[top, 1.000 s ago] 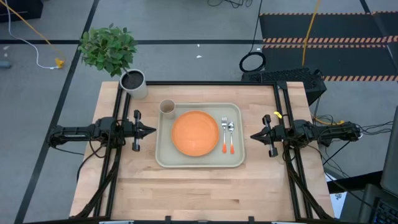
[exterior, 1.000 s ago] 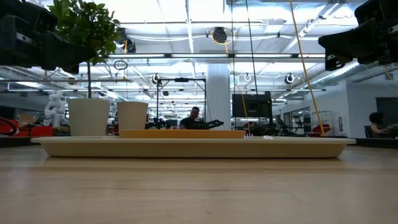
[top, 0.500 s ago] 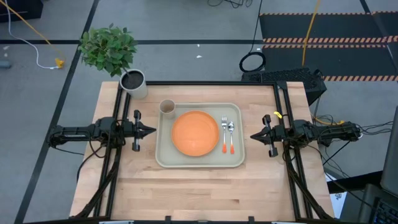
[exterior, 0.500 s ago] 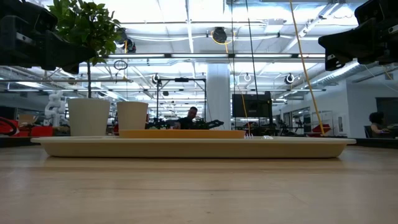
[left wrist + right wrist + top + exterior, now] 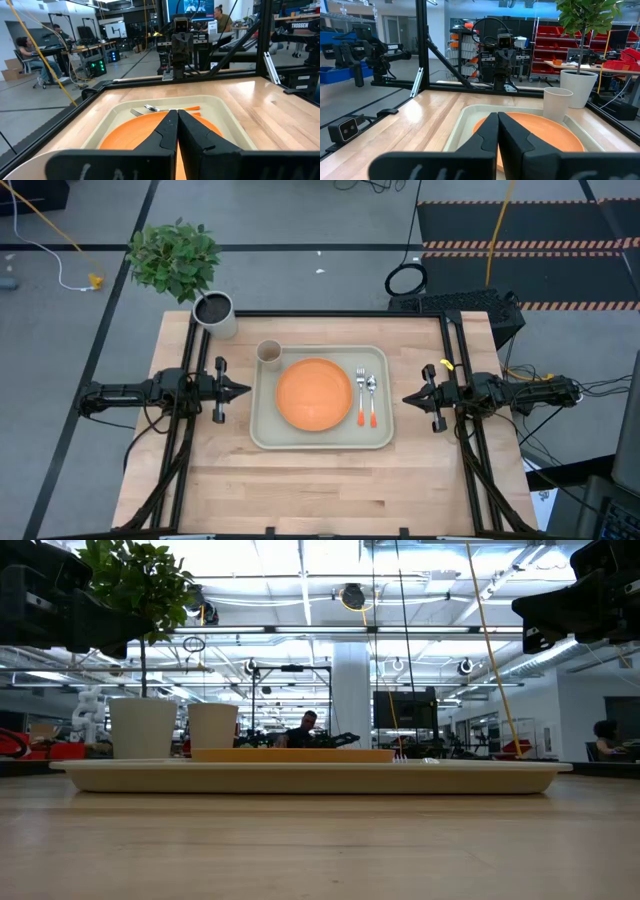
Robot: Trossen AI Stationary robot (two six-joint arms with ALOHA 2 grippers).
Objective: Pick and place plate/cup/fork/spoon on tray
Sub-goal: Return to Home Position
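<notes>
The pale green-grey tray [image 5: 300, 439], a rectangle with rounded corners and a raised rim, lay at the middle of the light wooden table [image 5: 320, 490] and held all four pieces of tableware. The round, flat orange plate [image 5: 314, 394] filled its centre. The small tan cup [image 5: 269, 353], a plain cylinder standing upright, sat in the tray's far left corner, just beside the plate's edge. Between the plate and the tray's right rim lay the fork [image 5: 360, 395] and the spoon [image 5: 371, 398], side by side and parallel, silver metal heads pointing to the far side and orange-red handles to the near side; the fork was the nearer of the two to the plate. Off the tray, at the table's far left corner, a grey-white pot [image 5: 214, 312] held dark soil, with a leafy green plant [image 5: 175, 258] spreading beyond it. The left gripper [image 5: 245, 390] hung just left of the tray, its dark fingers [image 5: 195, 132] pressed together on nothing. The right gripper [image 5: 407, 398] hung just right of the tray, fingers [image 5: 515, 135] likewise closed and empty.
</notes>
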